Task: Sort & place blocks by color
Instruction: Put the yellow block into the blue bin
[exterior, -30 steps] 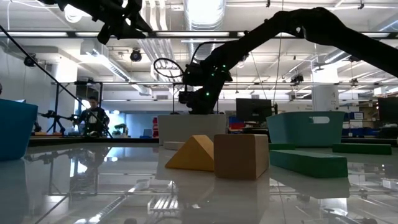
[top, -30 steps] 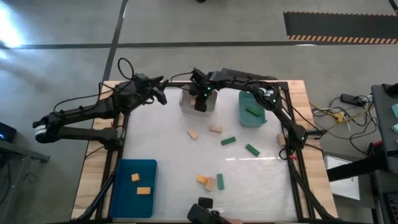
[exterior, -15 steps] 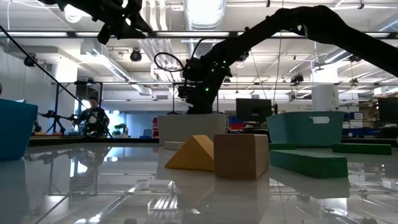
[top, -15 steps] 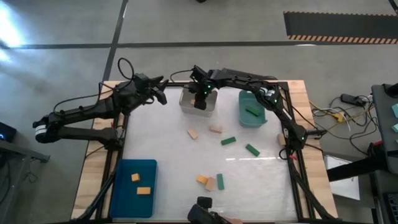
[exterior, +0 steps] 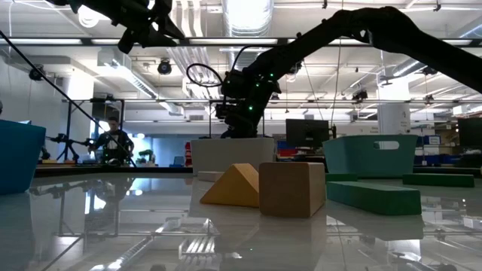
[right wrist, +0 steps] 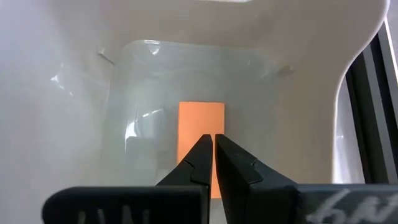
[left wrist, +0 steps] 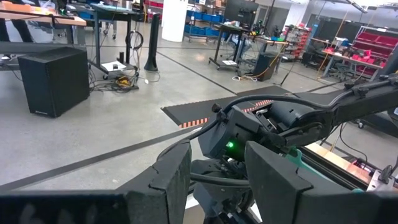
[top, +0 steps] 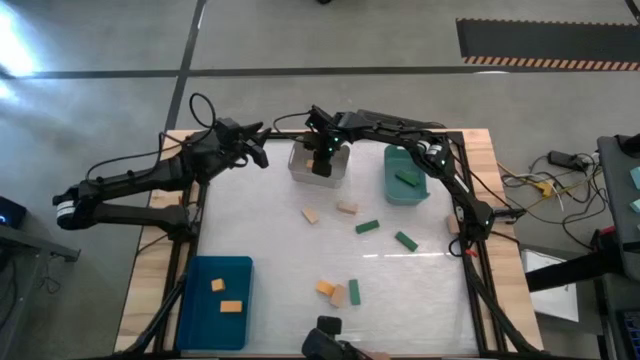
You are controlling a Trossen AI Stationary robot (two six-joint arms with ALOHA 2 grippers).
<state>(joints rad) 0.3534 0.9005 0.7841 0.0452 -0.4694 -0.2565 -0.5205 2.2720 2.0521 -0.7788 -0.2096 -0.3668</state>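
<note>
My right gripper (top: 321, 166) hangs shut over the clear bin (top: 299, 166) at the far middle of the table, pointing steeply down into it. In the right wrist view its fingertips (right wrist: 213, 155) are closed on nothing. Just beyond them an orange-looking block (right wrist: 201, 124) lies flat on the bin's floor. My left gripper (top: 260, 154) waits open and level at the far left, holding nothing (left wrist: 217, 180). Loose blocks lie on the table: tan (top: 311, 215), tan (top: 347, 207), green (top: 367, 227), green (top: 405, 240), and an orange (top: 325, 289), tan (top: 339, 296) and green (top: 353, 291) cluster.
A teal-green bin (top: 390, 185) with a green block (top: 406, 179) stands right of the clear bin. A blue bin (top: 200, 310) at the near left holds two orange blocks (top: 217, 285). In the low view the near cluster (exterior: 291, 188) fills the foreground.
</note>
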